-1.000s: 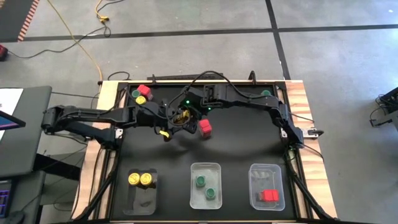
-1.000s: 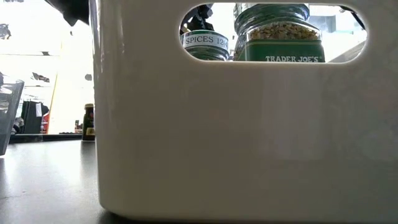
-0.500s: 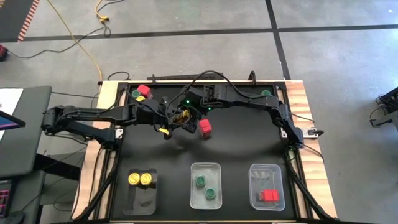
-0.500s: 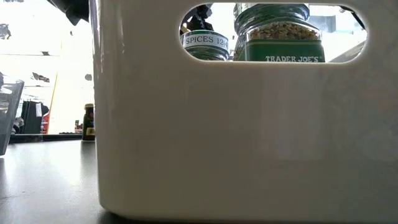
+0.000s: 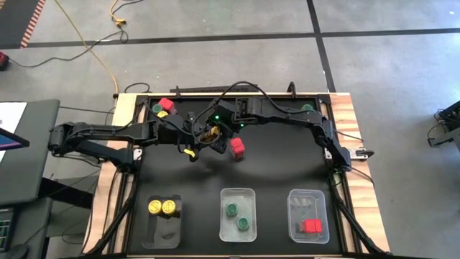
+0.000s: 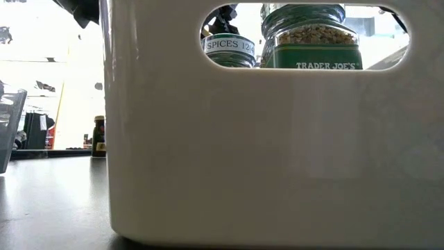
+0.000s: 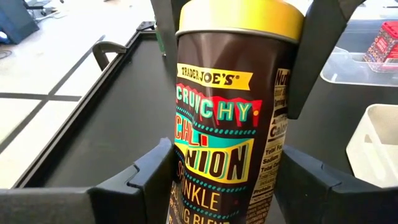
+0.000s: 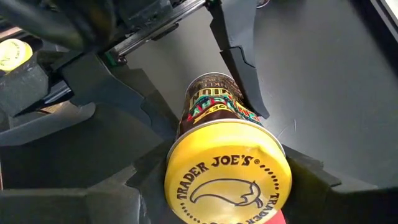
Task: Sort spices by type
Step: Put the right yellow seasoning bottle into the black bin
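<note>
**Jar pinched between two grippers at the table's back centre**

Jar with a yellow lid (image 8: 227, 171) sits clamped from both sides: the left gripper (image 7: 221, 174) presses its fingers on the body, and the right gripper (image 8: 217, 186) pinches it near the lid. A red box (image 5: 236, 147) stands just beside them. Near the front edge, three clear trays (image 5: 237, 194) hold yellow jars, green jars and a red box apart.
</note>
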Tool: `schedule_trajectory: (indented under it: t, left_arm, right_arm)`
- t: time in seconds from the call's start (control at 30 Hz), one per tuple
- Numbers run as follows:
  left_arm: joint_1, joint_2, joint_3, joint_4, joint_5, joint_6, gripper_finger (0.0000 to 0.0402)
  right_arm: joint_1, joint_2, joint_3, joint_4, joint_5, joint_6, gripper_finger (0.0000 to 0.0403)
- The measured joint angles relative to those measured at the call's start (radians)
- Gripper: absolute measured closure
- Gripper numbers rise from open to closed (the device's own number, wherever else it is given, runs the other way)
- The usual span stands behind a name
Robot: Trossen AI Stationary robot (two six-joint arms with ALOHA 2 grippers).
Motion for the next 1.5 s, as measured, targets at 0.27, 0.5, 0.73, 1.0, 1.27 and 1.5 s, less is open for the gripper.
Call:
schedule_trajectory:
  t: [0.27,0.5,0.73,1.0,1.27,1.5]
  left_arm:
    - [0.0,0.0,0.0,0.0,-0.001,0.0,0.0182]
    - [0.001,0.0,0.001,0.001,-0.009,-0.018,0.0185]
    - [0.001,0.0,0.001,-0.003,-0.007,-0.048,0.019]
    - [0.001,0.0,0.001,0.01,-0.019,-0.093,0.019]
    - [0.001,0.0,0.001,0.079,-0.027,-0.201,0.019]
    - [-0.003,0.0,0.001,0.149,-0.011,-0.259,0.019]
  right_arm:
    - [-0.001,0.0,0.0,-0.003,0.0,0.0,0.0144]
    - [-0.007,0.0,0.0,-0.012,-0.006,-0.012,0.0078]
    - [-0.013,-0.01,0.0,-0.088,-0.006,-0.093,0.001]
    - [-0.015,-0.097,-0.001,-0.306,0.015,-0.11,0.0037]
    - [0.059,-0.416,-0.244,-0.335,0.315,-0.052,0.0037]
    - [0.09,-0.889,-0.871,0.142,0.369,0.02,0.0037]
